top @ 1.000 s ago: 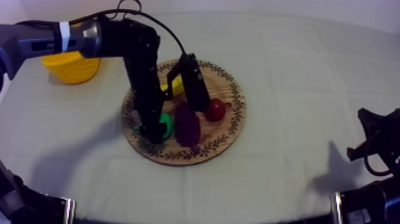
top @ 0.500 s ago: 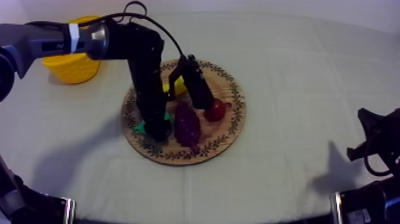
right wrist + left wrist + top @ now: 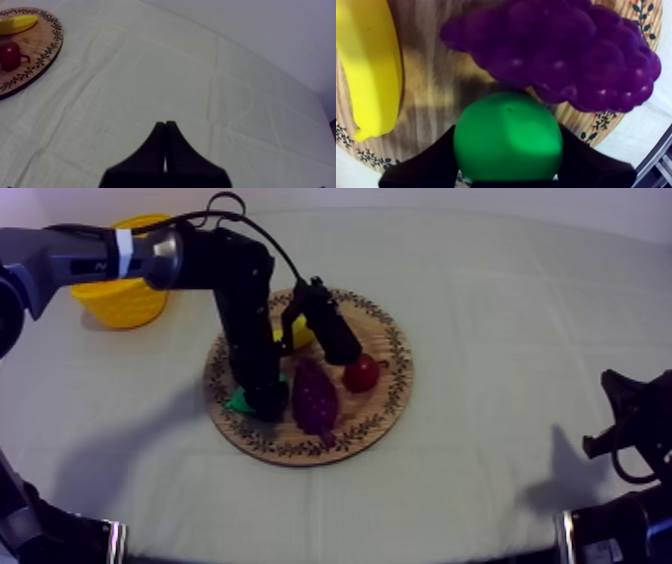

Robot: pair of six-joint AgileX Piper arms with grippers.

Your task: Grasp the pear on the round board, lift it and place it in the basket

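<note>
Lower than a second ago, the left gripper (image 3: 265, 400) now hides most of the fruit, its fingers clamped round the green pear (image 3: 507, 137) on the wooden board (image 3: 385, 393), just beside the grapes (image 3: 561, 50). Over bare cloth (image 3: 150, 75), the right gripper (image 3: 165, 145) sits pinched closed.

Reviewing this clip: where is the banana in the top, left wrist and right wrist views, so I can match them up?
Top view: the banana lies on the far side of the wooden board, beyond the grapes.
Left wrist view: the banana lies on the wooden board, beside the pear and the grapes.
Right wrist view: the banana lies on the wooden board, beyond the small red fruit.
Shared landmark: the wooden board's patterned rim.
</note>
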